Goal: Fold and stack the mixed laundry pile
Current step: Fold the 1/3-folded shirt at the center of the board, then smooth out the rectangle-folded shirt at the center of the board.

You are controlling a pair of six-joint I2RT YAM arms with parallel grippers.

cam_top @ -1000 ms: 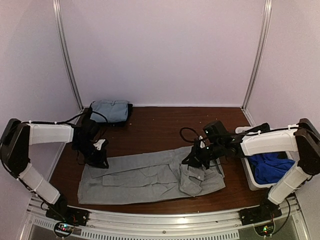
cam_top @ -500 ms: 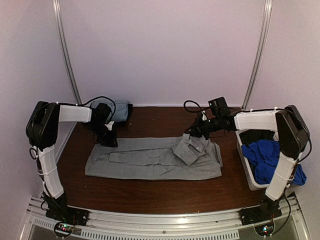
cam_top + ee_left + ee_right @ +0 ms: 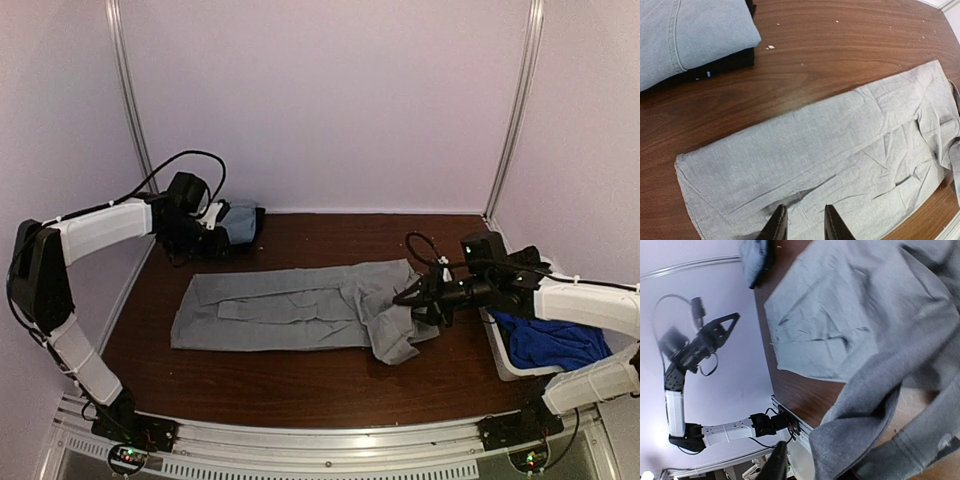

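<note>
1. Lying flat on the table (image 3: 300, 395), the trousers (image 3: 290, 310) run left to right, their long axis parallel to the near edge. The left hem is a straight, tidy edge; the right end is rumpled and doubled over on itself.
2. The left gripper (image 3: 212, 222) hovers at the far left corner, just beside the folded stack (image 3: 235, 218) and beyond the trousers' far edge. Its wrist view looks down on the trousers' left half, with the fingers a little apart and nothing between them, so it is released.
3. The right gripper (image 3: 413, 298) sits right at the bunched end, with cloth draped against it. Only one finger shows in its wrist view, so I cannot tell whether it pinches the cloth or has let go.
4. The blue piece (image 3: 555, 340) lies in the bin (image 3: 497, 352) on the right, behind that gripper and apart from the trousers.
5. To my eye the right arm is far nearer the end that needs smoothing. The left arm would have to come nearer and a little outward to reach the hem.
</note>
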